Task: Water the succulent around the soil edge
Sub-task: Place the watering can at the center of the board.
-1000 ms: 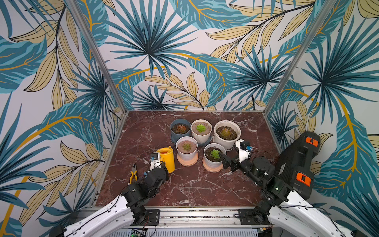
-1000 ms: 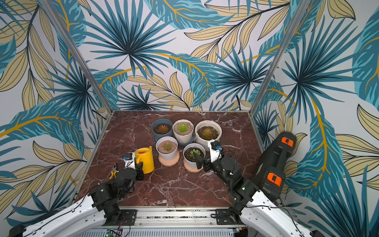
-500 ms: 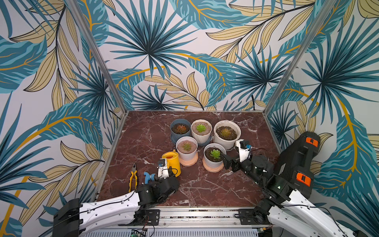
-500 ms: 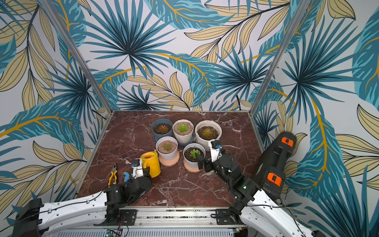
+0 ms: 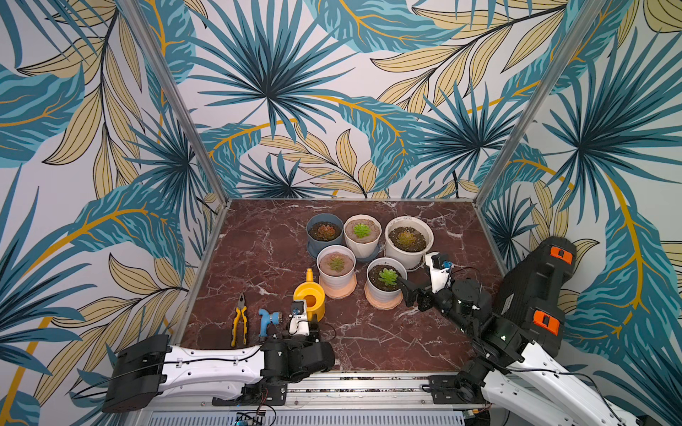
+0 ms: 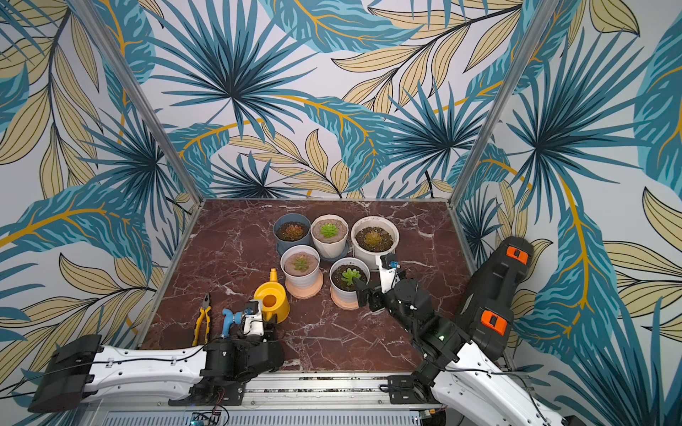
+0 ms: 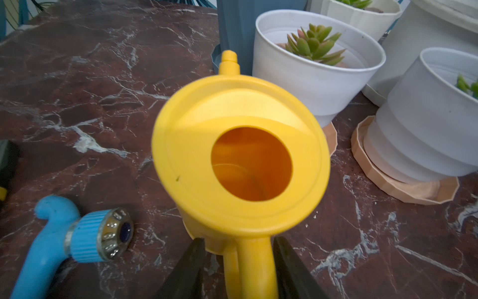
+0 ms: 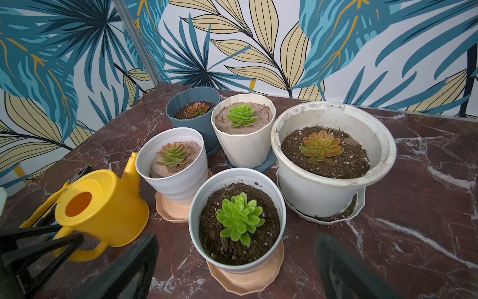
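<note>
Your left pincer (image 7: 239, 240) is straddling the watering can handle (image 7: 249, 271), jaws narrowly parted. Your right pincer (image 8: 236, 240) is gaping wide

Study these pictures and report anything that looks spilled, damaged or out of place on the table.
Loose soil lies spilled in the saucer under the large white pot, whose rim is smudged with dirt. Yellow-handled pliers lie near the yellow watering can, an odd tool for watering. Nothing has tipped over.
</note>
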Available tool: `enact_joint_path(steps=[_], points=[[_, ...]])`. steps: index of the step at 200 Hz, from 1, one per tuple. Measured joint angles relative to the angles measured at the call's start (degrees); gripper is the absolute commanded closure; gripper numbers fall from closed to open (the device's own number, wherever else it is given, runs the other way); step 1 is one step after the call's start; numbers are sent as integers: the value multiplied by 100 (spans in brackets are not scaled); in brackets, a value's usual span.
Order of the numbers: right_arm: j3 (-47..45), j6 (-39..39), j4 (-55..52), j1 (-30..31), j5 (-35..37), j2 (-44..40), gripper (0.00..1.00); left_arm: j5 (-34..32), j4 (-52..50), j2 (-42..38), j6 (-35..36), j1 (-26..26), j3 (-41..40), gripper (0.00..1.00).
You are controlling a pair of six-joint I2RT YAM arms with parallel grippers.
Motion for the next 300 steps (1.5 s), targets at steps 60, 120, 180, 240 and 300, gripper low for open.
enact_joint_path(steps=[60, 120, 180, 240, 300], points=[[2, 66, -251, 0, -28, 63, 0, 693, 466, -125, 387, -256, 210, 34], [2, 105, -245, 4, -525, 365, 0, 590, -160, -1316, 1104, -297, 855, 13], [-529, 190, 938, 678, -964, 601, 0, -140, -1191, -2621, 2715, -299, 1705, 0], [-1056, 258, 2835, 2015, -564, 2028, 0, -833, -1003, -3464, 5307, -299, 2503, 0], [-1115, 55, 5987, 3469, 977, 5036, 4, -1047, 26, -4199, 7514, -299, 2518, 0]])
